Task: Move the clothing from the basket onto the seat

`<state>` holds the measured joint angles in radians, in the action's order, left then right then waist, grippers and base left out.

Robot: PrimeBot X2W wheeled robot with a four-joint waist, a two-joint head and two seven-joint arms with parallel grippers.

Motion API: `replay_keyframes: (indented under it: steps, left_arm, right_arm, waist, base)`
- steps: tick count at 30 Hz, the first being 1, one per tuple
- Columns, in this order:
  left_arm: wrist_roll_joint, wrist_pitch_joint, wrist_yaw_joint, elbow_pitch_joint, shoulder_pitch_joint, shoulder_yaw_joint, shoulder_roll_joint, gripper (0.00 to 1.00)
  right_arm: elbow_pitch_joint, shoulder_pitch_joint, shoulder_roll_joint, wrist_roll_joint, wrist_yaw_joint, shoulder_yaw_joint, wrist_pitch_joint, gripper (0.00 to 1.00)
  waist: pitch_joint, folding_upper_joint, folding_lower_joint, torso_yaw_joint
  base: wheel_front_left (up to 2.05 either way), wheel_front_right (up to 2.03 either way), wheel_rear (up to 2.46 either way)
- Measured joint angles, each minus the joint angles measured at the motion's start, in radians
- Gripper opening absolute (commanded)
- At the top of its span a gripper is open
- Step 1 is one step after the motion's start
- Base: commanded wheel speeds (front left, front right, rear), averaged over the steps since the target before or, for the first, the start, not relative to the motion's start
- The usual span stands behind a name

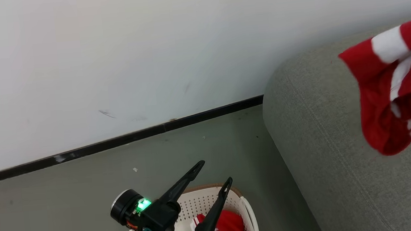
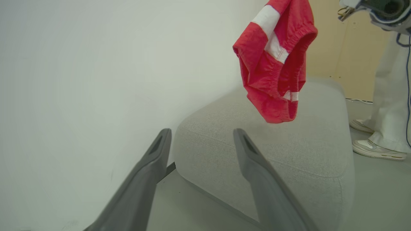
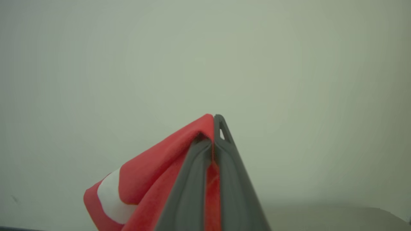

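Observation:
A red garment with white panels, part of the clothing, hangs in the air above the grey seat at the right of the head view. In the left wrist view that clothing dangles over the seat. My right gripper is shut on its red fabric. More red clothing lies in the cream basket at the bottom. My left gripper is open above the basket, nothing between its fingers.
A white wall with a black baseboard runs behind the grey floor. A person's white trouser legs and shoes stand beyond the seat's far end. The basket sits close to the seat's side.

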<state>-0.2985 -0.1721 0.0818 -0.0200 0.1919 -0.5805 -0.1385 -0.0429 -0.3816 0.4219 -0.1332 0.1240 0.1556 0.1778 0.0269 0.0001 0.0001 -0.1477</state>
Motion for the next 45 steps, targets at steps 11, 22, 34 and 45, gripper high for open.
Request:
replay_keyframes:
  steps: [11, 22, 34, 45]
  left_arm:
    - [0.032, 0.035, 0.0, -0.049, 0.015, -0.014, -0.016, 1.0]
    - [0.053, 0.058, 0.0, -0.093, 0.051, -0.03, -0.017, 1.0]
    - [0.072, 0.076, 0.0, -0.128, 0.113, -0.029, -0.025, 1.0]
    - [0.09, 0.08, 0.0, -0.135, 0.148, -0.02, -0.027, 1.0]
  right_arm:
    - [-0.138, -0.105, 0.119, -0.043, 0.0, 0.098, -0.055, 0.0]
    - [-0.235, -0.125, 0.178, -0.043, 0.0, 0.163, -0.046, 0.0]
    - [-0.354, -0.156, 0.083, -0.074, 0.0, 0.193, 0.025, 0.0]
    - [-0.447, -0.064, -0.057, -0.078, 0.0, 0.199, 0.062, 0.0]
  waist:
    - [0.074, -0.0001, 0.0, -0.003]
    - [0.161, 0.0, 0.0, -0.005]
    - [0.259, -0.0001, 0.0, -0.001]
    - [0.327, 0.0, 0.0, 0.002]
  base:
    - [0.0, 0.0, 0.0]
    - [0.0, 0.0, 0.0]
    - [0.0, 0.0, 0.0]
    - [0.0, 0.0, 0.0]
